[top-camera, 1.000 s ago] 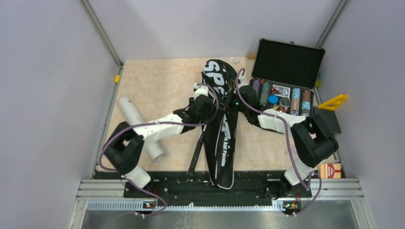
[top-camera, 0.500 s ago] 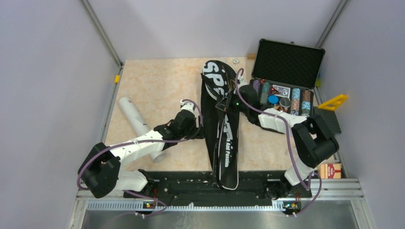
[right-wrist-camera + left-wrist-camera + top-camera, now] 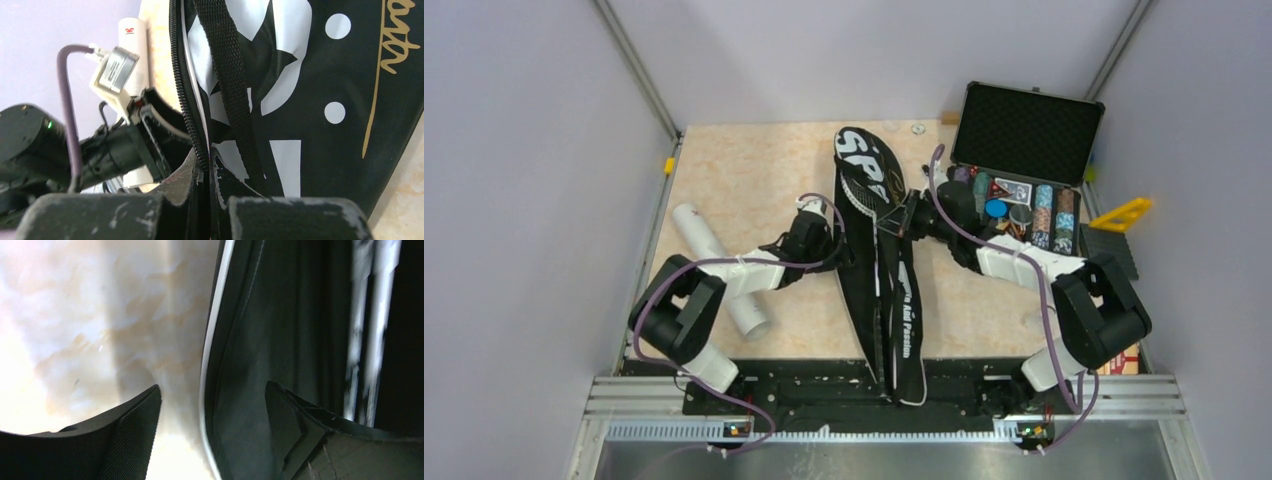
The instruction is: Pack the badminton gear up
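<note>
The long black racket bag (image 3: 879, 250) lettered "SP" lies lengthwise down the table's middle. My right gripper (image 3: 898, 218) is shut on the bag's zipper edge (image 3: 197, 135) and holds the flap up; the bag's black-and-white top (image 3: 310, 75) fills the right wrist view. My left gripper (image 3: 832, 252) is open beside the bag's left edge, its fingers either side of the white-piped rim (image 3: 205, 380). White racket frames (image 3: 367, 330) show blurred inside the bag. The white tube (image 3: 719, 268) lies at left, partly under my left arm, and also shows in the right wrist view (image 3: 134, 55). No shuttlecocks show.
An open black hard case (image 3: 1024, 160) of coloured poker chips stands at the back right. A yellow triangle (image 3: 1122, 214) and a black ridged block (image 3: 1114, 252) lie at the right edge. A small red box (image 3: 1122, 355) sits near right.
The bag has swung so that its head points further left. My left gripper drew back from the bag's middle to its left edge. The right gripper barely moved, still holding the zipper edge.
</note>
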Robot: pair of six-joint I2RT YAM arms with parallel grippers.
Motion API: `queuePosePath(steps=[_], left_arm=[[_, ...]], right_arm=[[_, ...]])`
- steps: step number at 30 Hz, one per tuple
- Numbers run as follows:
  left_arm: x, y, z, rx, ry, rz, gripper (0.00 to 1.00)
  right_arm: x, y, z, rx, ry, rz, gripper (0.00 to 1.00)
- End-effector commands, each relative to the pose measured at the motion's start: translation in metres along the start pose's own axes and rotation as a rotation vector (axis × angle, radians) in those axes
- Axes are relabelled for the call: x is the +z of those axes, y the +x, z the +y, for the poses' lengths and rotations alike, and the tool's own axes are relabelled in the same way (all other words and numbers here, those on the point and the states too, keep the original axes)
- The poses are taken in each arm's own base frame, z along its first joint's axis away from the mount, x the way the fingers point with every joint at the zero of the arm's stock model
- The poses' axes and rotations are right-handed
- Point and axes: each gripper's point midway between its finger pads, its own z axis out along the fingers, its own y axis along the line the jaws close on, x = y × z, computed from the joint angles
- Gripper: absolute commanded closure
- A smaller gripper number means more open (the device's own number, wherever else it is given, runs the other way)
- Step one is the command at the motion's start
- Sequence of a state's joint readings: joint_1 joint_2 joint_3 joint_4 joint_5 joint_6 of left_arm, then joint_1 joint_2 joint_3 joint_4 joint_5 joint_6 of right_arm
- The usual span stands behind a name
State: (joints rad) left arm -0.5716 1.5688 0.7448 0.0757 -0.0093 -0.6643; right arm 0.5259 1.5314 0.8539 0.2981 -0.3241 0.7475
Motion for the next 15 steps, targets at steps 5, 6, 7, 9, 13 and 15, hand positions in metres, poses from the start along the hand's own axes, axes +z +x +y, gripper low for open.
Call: queuePosePath(steps=[5, 6, 7, 9, 13, 15], left_arm=[[0.015, -0.009, -0.042, -0.036, 0.263, 0.021, 0.31], [0.015, -0.008, -0.047, -0.033, 0.295, 0.032, 0.43], [0.013, -0.007, -0.051, -0.027, 0.316, 0.041, 0.58], [0.007, -0.007, -0.052, -0.014, 0.318, 0.045, 0.97], [-0.018, -0.028, -0.031, 0.01, 0.181, -0.062, 1.0], [-0.035, -0.04, -0.019, 0.02, 0.104, -0.125, 1.0]], right_arm=[[-0.024, -0.034, 0.045, 0.035, -0.229, -0.113, 1.0], [-0.023, -0.034, 0.042, 0.042, -0.226, -0.115, 1.0], [-0.023, -0.035, 0.04, 0.046, -0.222, -0.115, 1.0], [-0.022, -0.039, 0.031, 0.051, -0.199, -0.117, 1.0], [-0.024, -0.052, -0.01, -0.064, -0.013, -0.094, 1.0], [-0.03, -0.057, -0.05, -0.167, 0.218, -0.063, 0.99]])
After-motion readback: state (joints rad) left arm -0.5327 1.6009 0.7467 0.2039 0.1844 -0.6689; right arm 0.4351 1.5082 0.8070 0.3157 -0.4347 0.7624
